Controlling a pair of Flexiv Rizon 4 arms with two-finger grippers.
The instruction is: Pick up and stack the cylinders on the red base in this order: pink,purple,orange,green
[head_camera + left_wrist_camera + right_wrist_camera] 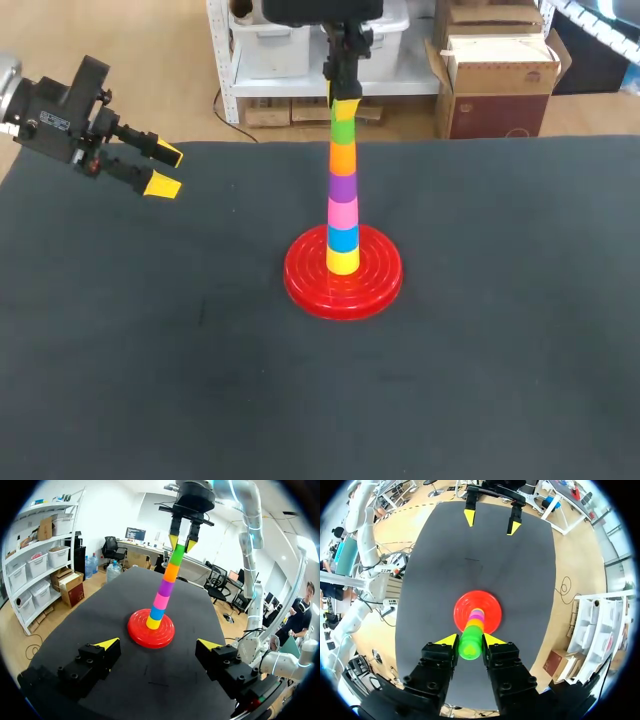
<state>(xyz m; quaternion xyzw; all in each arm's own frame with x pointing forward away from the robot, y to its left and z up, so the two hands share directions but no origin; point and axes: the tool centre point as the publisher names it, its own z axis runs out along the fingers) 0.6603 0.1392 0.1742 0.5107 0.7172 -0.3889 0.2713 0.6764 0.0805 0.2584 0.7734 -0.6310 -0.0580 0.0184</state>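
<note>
Head view, starting at the left: my left tool (167, 170) hangs over the far left corner of the surface (150, 350), its yellow tips spread with nothing between them, well apart from everything else. Near the middle of the surface sits the red base (300, 282), and the tower rises from it: a yellow cylinder (342, 262) at the bottom, a blue cylinder (342, 238) on that, then the pink cylinder (343, 213), purple cylinder (343, 187), orange cylinder (343, 159) and, on top, the green cylinder (343, 131). My right tool (344, 103) comes straight down onto that top piece. In the right wrist view its two tips lie against the green cylinder from either side, so it is pinching it.

By my reading the order is complete and the step in hand is letting go. The tips should part evenly, so neither drags the green cylinder sideways, and the arm should then rise straight along the tower's line before swinging anywhere. The tower is tall and narrow, so a nudge high up could tip it.

Room is generous: the base stands well away from every edge of the surface, and the left tool is far enough off not to cross the right arm's way up
</note>
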